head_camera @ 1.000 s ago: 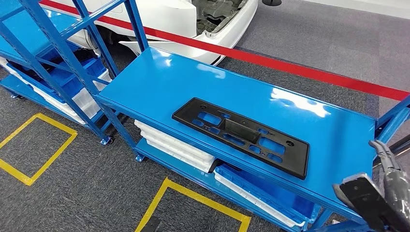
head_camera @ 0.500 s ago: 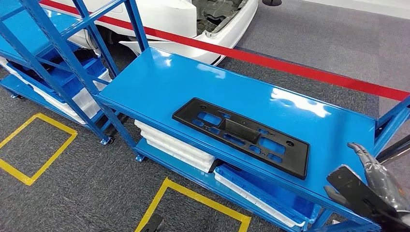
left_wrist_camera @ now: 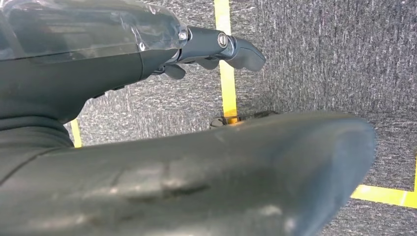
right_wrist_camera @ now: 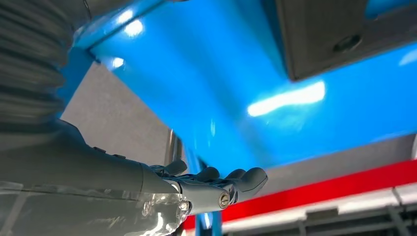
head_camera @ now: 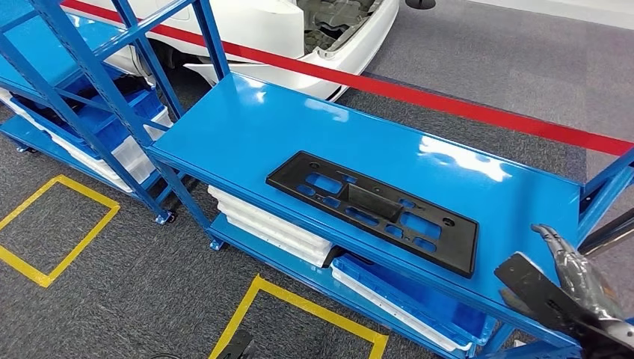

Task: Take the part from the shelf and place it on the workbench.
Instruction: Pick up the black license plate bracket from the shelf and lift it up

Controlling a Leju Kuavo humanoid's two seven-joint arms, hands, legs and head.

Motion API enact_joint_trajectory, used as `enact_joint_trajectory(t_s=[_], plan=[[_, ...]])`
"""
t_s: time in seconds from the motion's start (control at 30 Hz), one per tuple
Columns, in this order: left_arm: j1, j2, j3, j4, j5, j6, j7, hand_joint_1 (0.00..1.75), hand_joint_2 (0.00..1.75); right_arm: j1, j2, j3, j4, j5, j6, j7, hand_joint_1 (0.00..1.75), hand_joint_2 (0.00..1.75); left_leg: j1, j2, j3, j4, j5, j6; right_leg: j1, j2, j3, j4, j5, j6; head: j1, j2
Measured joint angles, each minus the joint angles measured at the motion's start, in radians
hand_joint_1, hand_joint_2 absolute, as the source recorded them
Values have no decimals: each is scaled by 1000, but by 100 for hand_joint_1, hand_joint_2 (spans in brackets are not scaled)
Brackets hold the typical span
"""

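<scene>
Center-right of the head view, the black plastic part (head_camera: 374, 209) lies flat on the glossy blue table (head_camera: 247, 127), long side running from upper left down to lower right, close to the near edge. My guess is it's light and fairly stiff, a thin molded panel full of cutouts, so it could flex a bit if lifted by one end. That shiny paint looks slick, and since the thing sits flush there's not much to get under. I'd go for the corner nearest the lower right, or hook fingers through one of the cutouts along the rim.

Down in the lower right corner, the right robot hand (head_camera: 579, 273) hangs just off the table's end, holding nothing, fingers loosely curled but apart in the wrist view. The left robot hand (left_wrist_camera: 216, 46) is over carpet with yellow tape lines (left_wrist_camera: 226, 59); it's open, not clenched.
</scene>
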Motion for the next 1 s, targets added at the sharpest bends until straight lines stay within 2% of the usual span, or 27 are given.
enact_joint_trajectory(t_s=[0.23, 0.33, 0.47, 0.7, 1.0], plan=[[-6, 0, 0, -2, -6, 5, 2, 0, 0, -35, 10, 31, 71, 102, -106, -43, 0, 175, 0, -1, 0, 0, 0, 0, 0, -1, 1, 0, 0, 0, 0, 0], [-11, 0, 0, -2, -12, 6, 10, 0, 0, -49, 25, 42, 116, 91, -159, -74, 0, 175, 0, -1, 0, 0, 0, 0, 0, -1, 1, 0, 0, 0, 0, 0], [-17, 0, -1, -6, -21, 7, 18, 0, 0, -75, 61, 59, 196, 31, -226, -166, 0, 175, 0, -1, 0, 0, 0, 0, 0, -1, 1, 0, 0, 0, 0, 0], [-22, 0, -1, -9, -33, 6, 20, 0, 0, -165, 147, 121, 364, -71, -242, -322, 0, 175, 0, -1, 0, 0, 0, -1, 0, -1, 1, 1, 0, 0, 0, 0], [-27, 0, -1, -10, -36, 6, 27, 0, 0, -271, 257, 192, 561, -124, -244, -393, 0, 175, 1, -2, 0, 0, 1, -1, 0, -2, 1, 1, 0, 0, 0, 0]])
